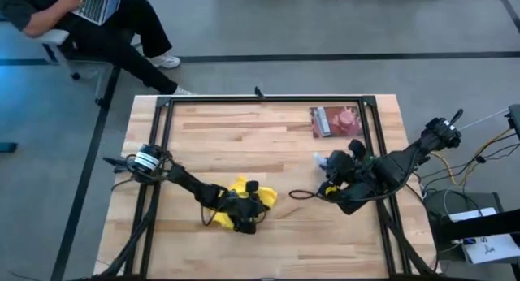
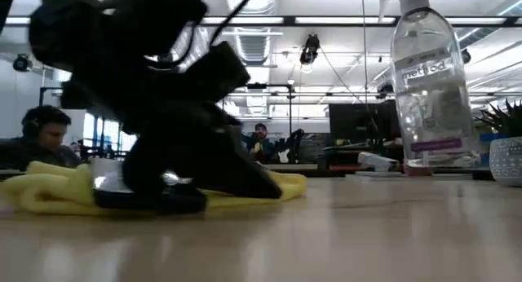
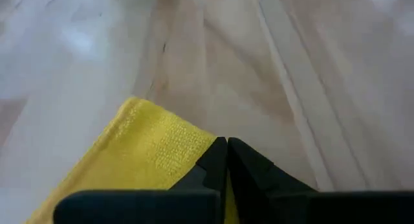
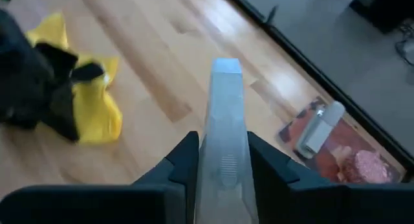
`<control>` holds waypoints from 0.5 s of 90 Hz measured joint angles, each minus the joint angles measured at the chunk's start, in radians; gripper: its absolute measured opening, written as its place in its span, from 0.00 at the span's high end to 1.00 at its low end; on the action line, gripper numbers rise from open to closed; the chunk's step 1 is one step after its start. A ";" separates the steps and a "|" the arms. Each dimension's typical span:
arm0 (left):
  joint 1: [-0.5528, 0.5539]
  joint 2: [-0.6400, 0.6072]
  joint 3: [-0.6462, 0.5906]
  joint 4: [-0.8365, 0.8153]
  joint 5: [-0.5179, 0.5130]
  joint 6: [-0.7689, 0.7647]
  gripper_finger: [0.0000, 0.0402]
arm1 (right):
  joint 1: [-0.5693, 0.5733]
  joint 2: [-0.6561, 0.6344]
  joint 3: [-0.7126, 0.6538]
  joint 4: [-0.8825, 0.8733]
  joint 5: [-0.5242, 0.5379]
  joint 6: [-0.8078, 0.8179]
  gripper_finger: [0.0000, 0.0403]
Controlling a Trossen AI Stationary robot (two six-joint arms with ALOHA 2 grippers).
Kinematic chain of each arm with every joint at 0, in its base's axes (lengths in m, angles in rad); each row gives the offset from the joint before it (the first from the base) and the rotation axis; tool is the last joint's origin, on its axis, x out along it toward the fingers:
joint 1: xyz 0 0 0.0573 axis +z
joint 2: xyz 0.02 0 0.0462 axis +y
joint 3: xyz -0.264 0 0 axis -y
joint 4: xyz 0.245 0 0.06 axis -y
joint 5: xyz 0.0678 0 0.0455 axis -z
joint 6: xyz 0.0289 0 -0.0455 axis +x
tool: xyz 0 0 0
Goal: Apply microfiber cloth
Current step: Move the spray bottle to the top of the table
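Closest to the low camera, the left gripper [image 2: 155, 188] presses down on the microfiber cloth [image 2: 49, 192], its dark bulk covering the middle of the bright yellow fabric, which spreads out flat on the table [image 2: 367, 233] to both sides. From above, the cloth [image 1: 240, 201] lies on the near-left part of the wooden table [image 1: 244, 143], crumpled in irregular folds under the left gripper [image 1: 244, 212]. That arm's wrist view shows its two dark fingers [image 3: 213, 162] closed tip to tip, a yellow edge of the cloth [image 3: 149, 153] lying just behind them — whether fabric is pinched between them cannot be told. The right gripper [image 1: 329, 183] hovers over the right side of the table, well apart from the cloth, clamped on a clear plastic spray bottle [image 4: 223, 146] held between its fingers [image 4: 181, 162]. Farther back on the right lies a reddish printed card [image 1: 335, 120] with a small pale object on it. A seated person [image 1: 97, 25] with a laptop is beyond the table's far-left corner.
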 joint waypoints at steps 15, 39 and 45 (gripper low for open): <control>0.042 -0.002 0.056 -0.045 0.041 0.036 1.00 | -0.085 -0.026 -0.046 0.036 -0.015 -0.025 0.81; 0.173 0.007 0.116 -0.060 0.045 0.111 1.00 | -0.227 -0.028 -0.095 0.247 -0.114 -0.228 0.81; 0.197 -0.003 0.122 -0.061 0.045 0.111 1.00 | -0.251 -0.027 -0.097 0.280 -0.117 -0.274 0.81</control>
